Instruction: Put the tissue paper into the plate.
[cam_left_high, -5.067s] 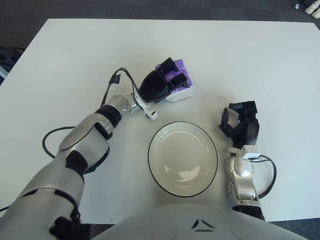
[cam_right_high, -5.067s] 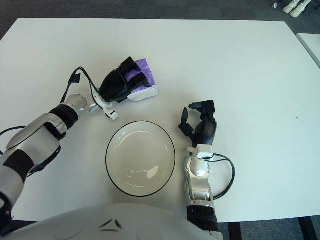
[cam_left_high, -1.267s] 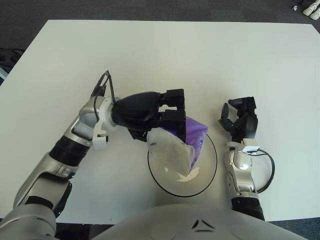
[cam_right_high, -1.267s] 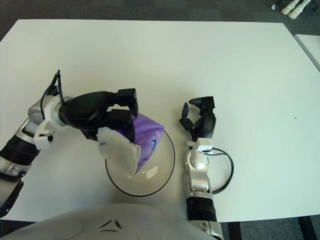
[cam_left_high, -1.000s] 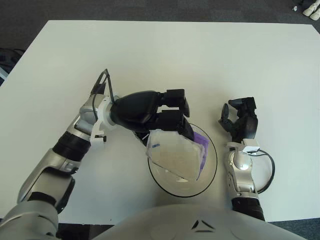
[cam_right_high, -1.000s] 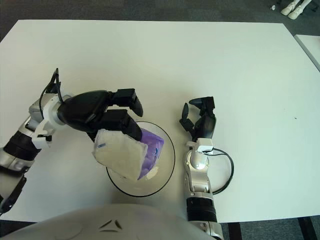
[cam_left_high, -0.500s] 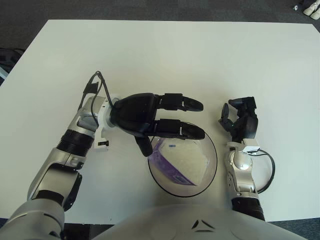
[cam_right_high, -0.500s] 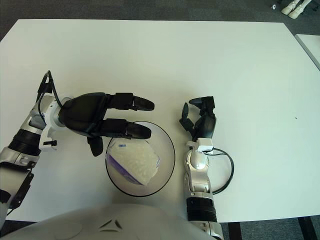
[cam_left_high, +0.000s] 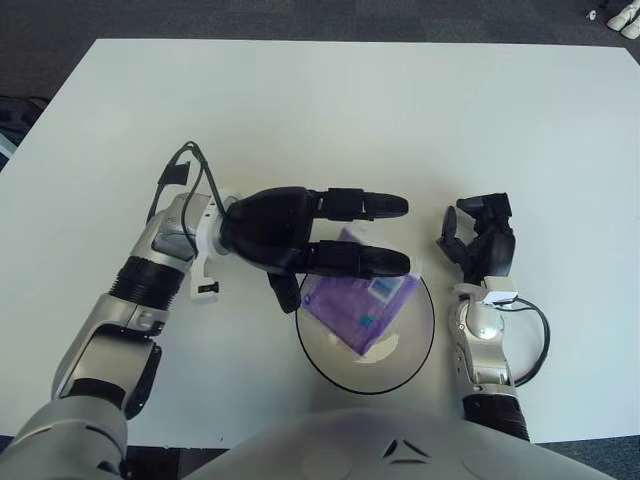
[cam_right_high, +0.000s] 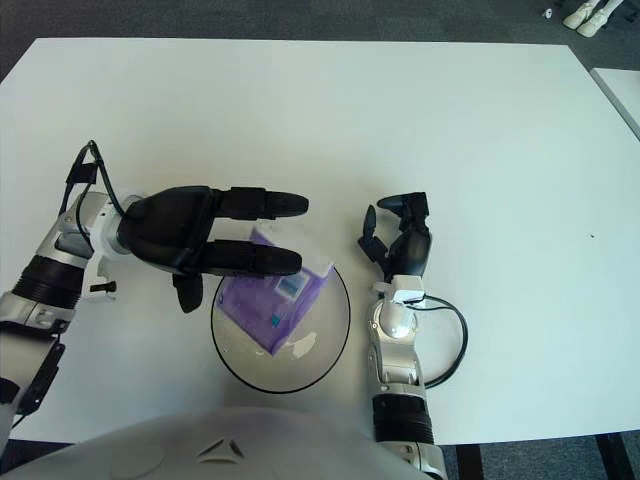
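White desk (cam_left_high: 330, 110) fills most of the frame, with dark grey carpet showing along the top edge and in the lower corners.

The plate (cam_left_high: 420, 340) sits low in the middle of the frame, white with a thin dark rim. The tissue pack (cam_left_high: 360, 305) is lying in it now, purple side up, a bit skewed, toward the upper left part of the plate, with one corner poking up toward the rim at the top. There's a small label patch visible on its face.

Left hand (cam_left_high: 300, 240) is just upper left of the plate, fingers (cam_left_high: 365, 262) stretched out flat and pointing toward the right of the frame. They reach over the top edge of the plate and cover a bit of the tissue pack, but they're released, not gripping anything. Can't tell for sure if the lower finger is brushing the pack or just above it. The thumb hangs down by the plate's left rim.

Right hand (cam_left_high: 478, 245) shows just right of the plate, fingers loosely curled, holding nothing. A black cable (cam_left_high: 535, 350) loops off its wrist in the lower right.
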